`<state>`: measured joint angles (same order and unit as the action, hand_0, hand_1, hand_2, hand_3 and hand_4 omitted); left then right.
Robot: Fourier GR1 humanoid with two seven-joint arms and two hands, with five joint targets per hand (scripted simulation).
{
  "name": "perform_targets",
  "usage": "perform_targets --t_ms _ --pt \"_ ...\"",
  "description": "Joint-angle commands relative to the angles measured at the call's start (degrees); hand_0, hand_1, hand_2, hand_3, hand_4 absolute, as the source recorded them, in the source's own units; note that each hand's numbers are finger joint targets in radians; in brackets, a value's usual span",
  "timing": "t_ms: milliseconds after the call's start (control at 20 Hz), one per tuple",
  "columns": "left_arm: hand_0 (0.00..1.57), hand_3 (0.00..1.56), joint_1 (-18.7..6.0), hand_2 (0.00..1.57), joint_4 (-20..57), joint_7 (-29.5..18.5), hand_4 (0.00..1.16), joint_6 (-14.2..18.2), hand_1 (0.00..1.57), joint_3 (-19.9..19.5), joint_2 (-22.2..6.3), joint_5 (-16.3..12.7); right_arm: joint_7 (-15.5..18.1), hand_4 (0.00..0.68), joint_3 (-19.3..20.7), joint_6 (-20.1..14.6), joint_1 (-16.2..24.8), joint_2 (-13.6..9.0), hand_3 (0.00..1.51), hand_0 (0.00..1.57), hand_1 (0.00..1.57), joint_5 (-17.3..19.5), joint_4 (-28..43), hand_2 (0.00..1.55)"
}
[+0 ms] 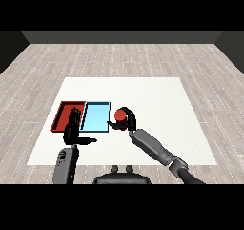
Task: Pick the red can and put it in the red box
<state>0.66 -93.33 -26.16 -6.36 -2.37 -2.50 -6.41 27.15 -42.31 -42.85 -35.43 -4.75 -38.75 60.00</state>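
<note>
While curled around the red can point(120, 114), right hand point(127, 122) holds it just right of the light blue tray point(95, 116). Can's axis unclear; round end faces up. Left hand point(73, 127), fingers straight, overlaps the red tray point(63, 113).

Even, flat light; white worktop point(143, 95) bright, no glare; far wall dark; shadows faint, no blur.
</note>
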Motion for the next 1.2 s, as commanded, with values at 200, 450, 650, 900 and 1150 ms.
perform_targets --t_ms 200,450,650,900,1150 --pt "0.00 0.00 -1.64 0.00 -6.19 9.48 0.00 1.87 0.00 8.24 2.43 2.87 -4.47 0.636 -0.77 -4.94 5.28 -8.40 1.39 1.48 1.48 5.63 22.96 1.43" --pt "0.00 0.00 -2.95 0.00 -6.78 12.16 0.00 4.97 0.00 10.83 2.48 3.98 -5.80 0.636 6.20 2.01 5.38 -9.19 1.38 1.45 1.45 9.61 20.95 1.41" --pt "0.00 0.00 -7.07 0.00 -1.89 12.45 0.00 8.70 0.00 13.48 2.49 4.93 -6.28 0.636 11.19 7.64 4.43 -7.69 1.38 1.45 1.45 10.85 17.16 1.41" --pt "0.00 0.00 -8.33 0.00 1.07 13.15 0.00 14.00 0.00 20.04 2.50 7.19 -4.57 0.627 12.43 10.03 10.44 -11.12 1.39 1.42 1.42 13.08 24.74 1.41" --pt "0.00 0.00 -11.42 0.00 3.65 15.37 0.00 17.80 0.00 23.49 2.50 6.24 -3.18 0.611 14.42 11.77 8.42 -3.16 1.40 1.45 1.45 16.83 20.10 1.43"
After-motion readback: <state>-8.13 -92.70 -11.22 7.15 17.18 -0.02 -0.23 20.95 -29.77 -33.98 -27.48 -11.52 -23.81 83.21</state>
